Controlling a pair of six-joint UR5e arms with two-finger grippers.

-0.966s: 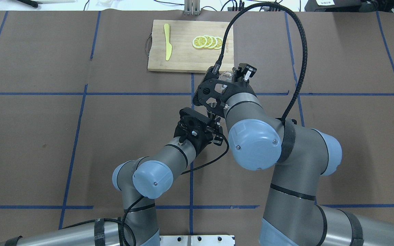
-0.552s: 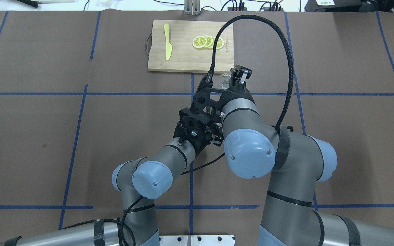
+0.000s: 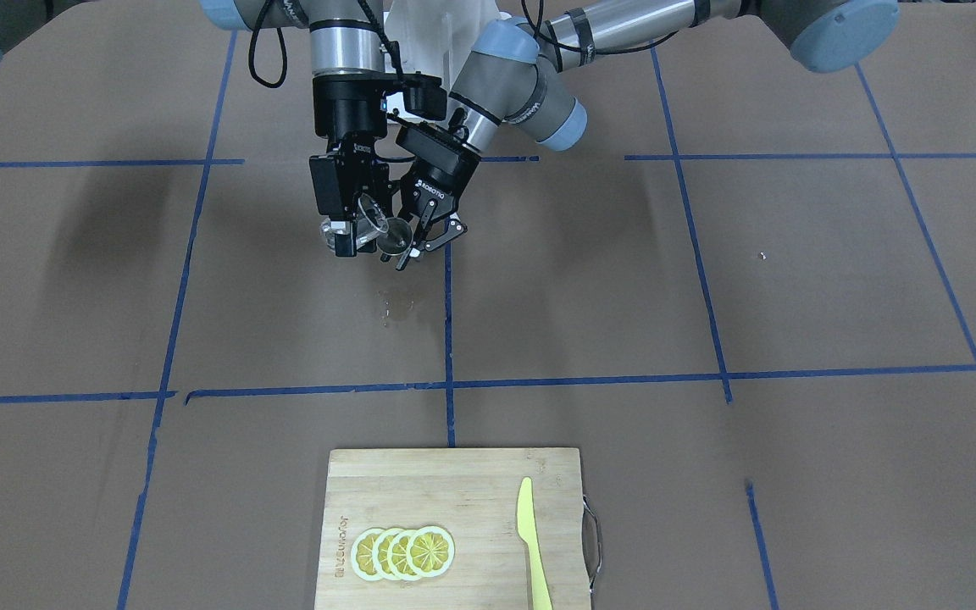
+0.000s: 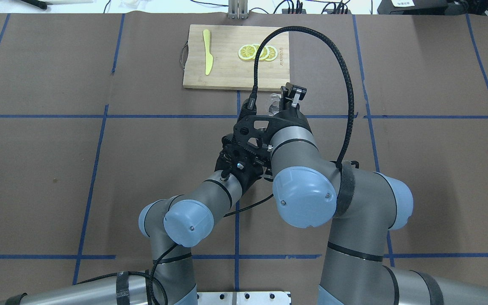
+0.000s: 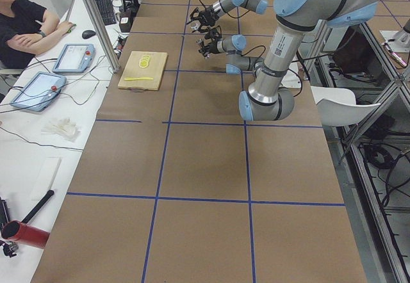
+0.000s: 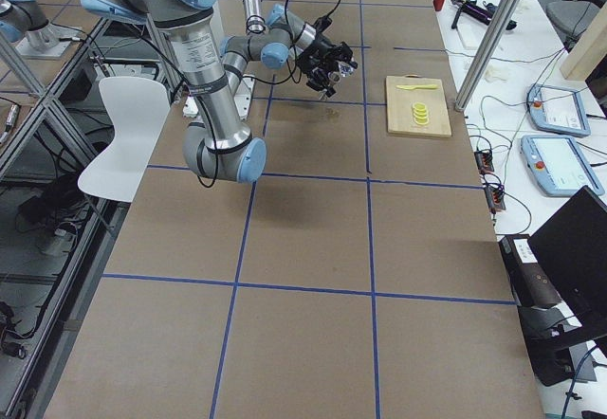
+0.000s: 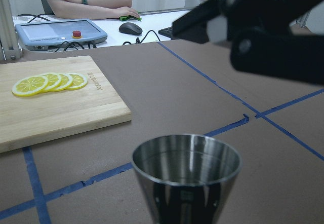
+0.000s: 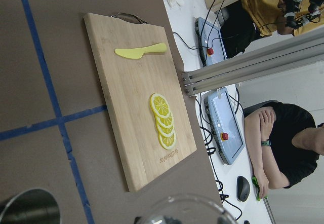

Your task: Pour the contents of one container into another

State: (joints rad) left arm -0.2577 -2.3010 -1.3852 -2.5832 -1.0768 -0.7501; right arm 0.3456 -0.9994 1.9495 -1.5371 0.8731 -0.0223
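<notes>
My left gripper [image 3: 420, 244] is shut on a small steel cup [image 3: 394, 238], held upright above the table. In the left wrist view the steel cup [image 7: 186, 176] fills the bottom centre and some liquid shows inside it. My right gripper [image 3: 351, 227] is shut on a clear glass [image 3: 363, 222], which tilts with its mouth toward the steel cup's rim. From overhead the clear glass [image 4: 273, 103] shows beside the right gripper [image 4: 287, 98], while the right wrist partly hides the left gripper. The right wrist view has the glass rim [image 8: 185, 209] at the bottom and the steel cup [image 8: 28, 206] at lower left.
A wooden cutting board [image 4: 227, 72] lies at the far side with lemon slices [image 4: 257, 52] and a yellow knife [image 4: 207, 51] on it. A small wet patch [image 3: 395, 307] marks the brown table cover under the cups. An operator [image 5: 25, 27] sits beyond the table edge.
My right arm has barely moved, only turning the clear glass a little beside the steel cup. The left arm has stayed put.
</notes>
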